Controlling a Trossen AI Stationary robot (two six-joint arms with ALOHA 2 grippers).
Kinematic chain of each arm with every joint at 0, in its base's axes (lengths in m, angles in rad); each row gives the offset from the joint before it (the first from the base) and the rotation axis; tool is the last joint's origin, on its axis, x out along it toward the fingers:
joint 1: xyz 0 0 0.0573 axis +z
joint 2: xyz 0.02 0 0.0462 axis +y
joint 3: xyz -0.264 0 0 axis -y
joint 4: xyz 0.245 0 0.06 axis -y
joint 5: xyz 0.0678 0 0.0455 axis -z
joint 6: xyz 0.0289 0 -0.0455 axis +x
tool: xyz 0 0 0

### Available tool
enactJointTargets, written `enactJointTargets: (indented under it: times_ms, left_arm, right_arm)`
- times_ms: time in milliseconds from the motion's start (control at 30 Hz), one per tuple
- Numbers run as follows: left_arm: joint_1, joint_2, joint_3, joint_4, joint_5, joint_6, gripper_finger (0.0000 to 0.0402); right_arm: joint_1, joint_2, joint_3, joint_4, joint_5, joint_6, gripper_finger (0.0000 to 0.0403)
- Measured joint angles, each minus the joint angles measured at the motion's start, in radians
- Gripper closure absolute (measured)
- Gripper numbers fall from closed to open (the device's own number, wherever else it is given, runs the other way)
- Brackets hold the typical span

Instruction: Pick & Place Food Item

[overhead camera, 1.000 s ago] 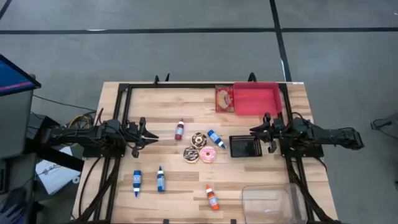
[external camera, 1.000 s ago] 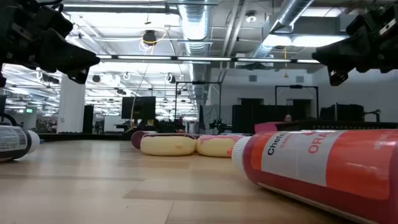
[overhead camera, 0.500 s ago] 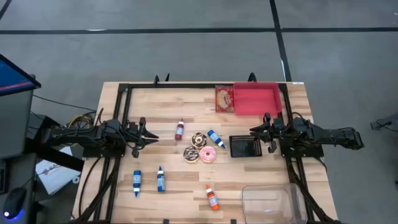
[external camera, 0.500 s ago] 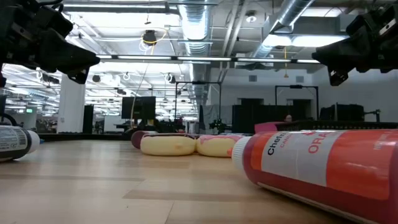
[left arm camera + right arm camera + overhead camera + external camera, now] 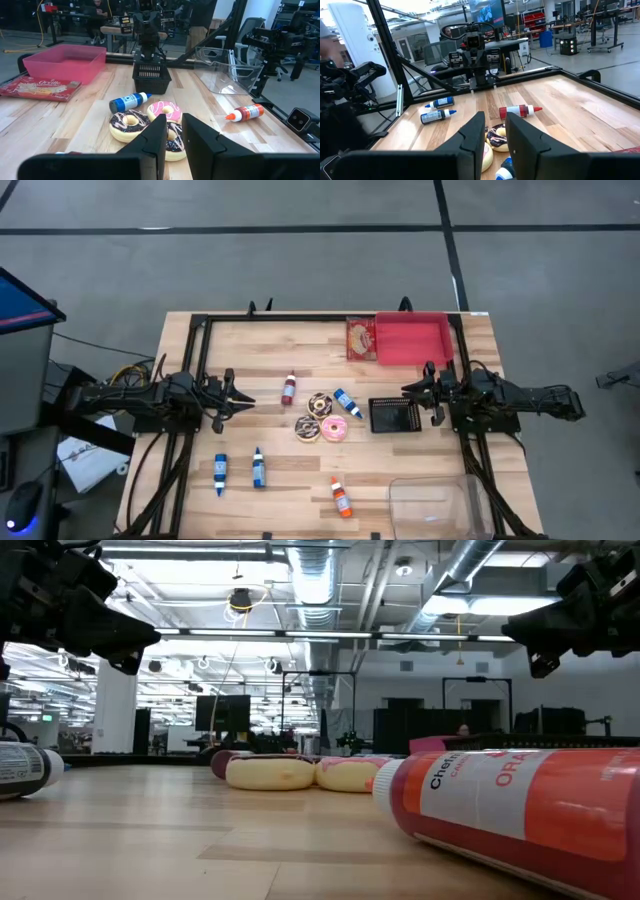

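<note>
The left gripper [image 5: 243,396] waits above the left side of the tabletop [image 5: 250,360], level and pointing toward the middle, holding nothing. In the left wrist view its two dark fingers [image 5: 200,142] stand close together with only a narrow gap between them. The right gripper [image 5: 408,391] waits above the right side, facing the left one, also empty; its fingers [image 5: 470,137] stand slightly apart, with a small gap.

The food items lie near the middle of the tabletop, between the two grippers and clear of both. A chocolate donut [image 5: 320,404] sits just above a second chocolate donut [image 5: 307,427], and a pink donut [image 5: 334,429] lies just beside that second one on its right; the three are bunched together, touching or nearly so.

A blue bottle [image 5: 348,403] lies tilted just right of the donuts. A red bottle [image 5: 289,388] lies left of them, toward the left gripper. Two more blue bottles [image 5: 220,474] [image 5: 258,468] lie near the front-left part of the tabletop, and an orange bottle [image 5: 342,497] lies near the front edge; in the low view it fills the foreground.

A small black basket [image 5: 394,415] sits just in front of the right gripper. A red bin [image 5: 413,340] stands at the back-right corner, with a flat snack packet [image 5: 360,338] touching its left side. A clear plastic container [image 5: 437,505] stands at the front-right corner.
</note>
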Motion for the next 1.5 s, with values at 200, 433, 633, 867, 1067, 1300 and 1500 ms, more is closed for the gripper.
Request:
enactJointTargets:
  times_ms: [200, 433, 633, 867, 1067, 1300, 1500]
  left_arm:
    - [0.0, 0.0, 0.0, 0.0, 0.0, 0.0, 0.0344]
    - [-0.001, 0.034, 0.0, 0.217, -0.066, -0.174, 0.0344]
    - [0.0, 0.088, 0.0, 0.59, -0.386, -0.542, 0.0344]
    - [0.0, 0.121, 0.0, 0.717, -0.547, -0.666, 0.0344]
    - [0.0, 0.12, 0.0, 0.753, -0.625, -0.694, 0.0344]
    - [0.0, 0.119, 0.0, 0.873, -0.621, -0.697, 0.0344]
    - [0.0, 0.161, 0.0, 0.878, -0.62, -0.796, 0.0344]
  right_arm:
    - [0.0, 0.0, 0.0, 0.0, 0.0, 0.0, 0.0332]
    - [0.0, 0.0, 0.0, 0.0, 0.0, 0.0, 0.0332]
    - [0.0, 0.0, 0.0, -0.001, 0.0, 0.0, 0.0332]
    - [0.0, 0.0, 0.0, -0.006, 0.0, 0.0, 0.0332]
    - [0.0, 0.0, 0.0, -0.007, 0.0, 0.0, 0.0332]
    - [-0.001, 0.0, 0.0, 0.057, 0.0, 0.119, 0.0332]
    - [-0.01, 0.001, 0.0, 0.229, 0.028, 0.397, 0.0332]
